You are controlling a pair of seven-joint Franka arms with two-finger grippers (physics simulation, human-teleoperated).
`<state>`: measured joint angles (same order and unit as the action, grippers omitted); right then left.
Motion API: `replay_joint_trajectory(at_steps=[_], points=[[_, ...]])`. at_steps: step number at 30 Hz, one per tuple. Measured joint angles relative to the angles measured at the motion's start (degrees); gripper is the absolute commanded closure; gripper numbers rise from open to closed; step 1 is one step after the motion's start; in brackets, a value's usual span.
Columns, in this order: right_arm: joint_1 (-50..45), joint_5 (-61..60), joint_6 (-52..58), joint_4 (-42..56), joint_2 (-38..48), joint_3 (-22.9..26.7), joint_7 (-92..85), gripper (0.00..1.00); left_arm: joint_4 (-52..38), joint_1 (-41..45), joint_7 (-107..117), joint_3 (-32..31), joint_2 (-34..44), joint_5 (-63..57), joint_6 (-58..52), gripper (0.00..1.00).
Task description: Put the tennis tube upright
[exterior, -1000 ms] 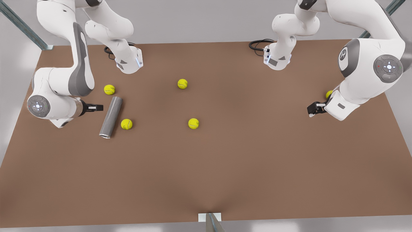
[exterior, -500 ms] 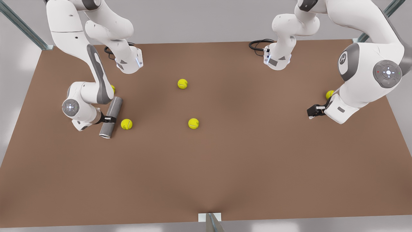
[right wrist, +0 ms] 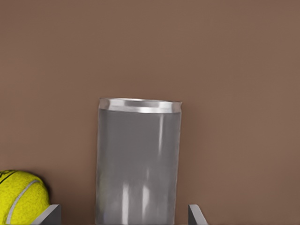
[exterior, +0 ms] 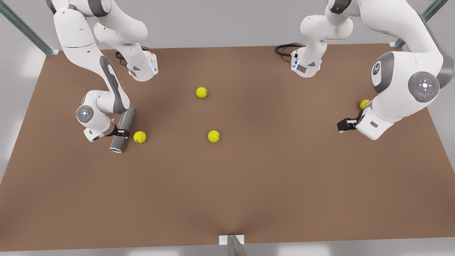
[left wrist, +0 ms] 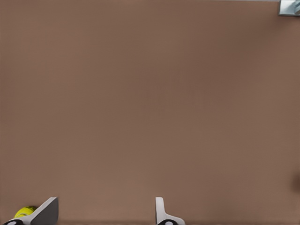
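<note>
Tube (exterior: 122,131) lying flat on the brown counter (exterior: 249,185) toward the front view's left, long axis slightly slanted, rimmed open end nearest the camera. Right gripper (exterior: 121,133) down over the tube a little toward the open end, fingers spread to either side of the grey wall, not clenched; in the right wrist view, tube (right wrist: 138,159) running between the two fingertips (right wrist: 197,215), gaps visible on both sides, contact not discernible. One ball (exterior: 139,137) just beside the tube on the front view's right of it, seen too in the right wrist view (right wrist: 21,197). Two more balls (exterior: 201,92) (exterior: 213,136) out in the middle of the counter, well apart from the tube.

Left gripper (exterior: 344,124) waiting toward the front view's right, above bare counter, released and holding nothing; fingers (left wrist: 161,213) parted in the left wrist view. Another ball (exterior: 364,104) partly hidden behind that arm's wrist.
</note>
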<state>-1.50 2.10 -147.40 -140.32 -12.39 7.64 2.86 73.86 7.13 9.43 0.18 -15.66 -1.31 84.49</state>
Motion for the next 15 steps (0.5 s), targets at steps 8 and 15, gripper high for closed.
replay_joint_trajectory(at_steps=[8, 15], points=[[-0.7, 0.0, -0.6, -3.5, 3.9, 0.0, -1.3, 0.00, 0.0, 0.0, 0.5, -0.1, -0.4, 0.0, 0.0, 0.00], [-0.3, 0.0, -0.9, -5.5, 3.2, 0.1, -2.6, 0.00, 0.0, 0.0, 0.8, -0.1, -0.7, 0.0, 0.2, 0.00]])
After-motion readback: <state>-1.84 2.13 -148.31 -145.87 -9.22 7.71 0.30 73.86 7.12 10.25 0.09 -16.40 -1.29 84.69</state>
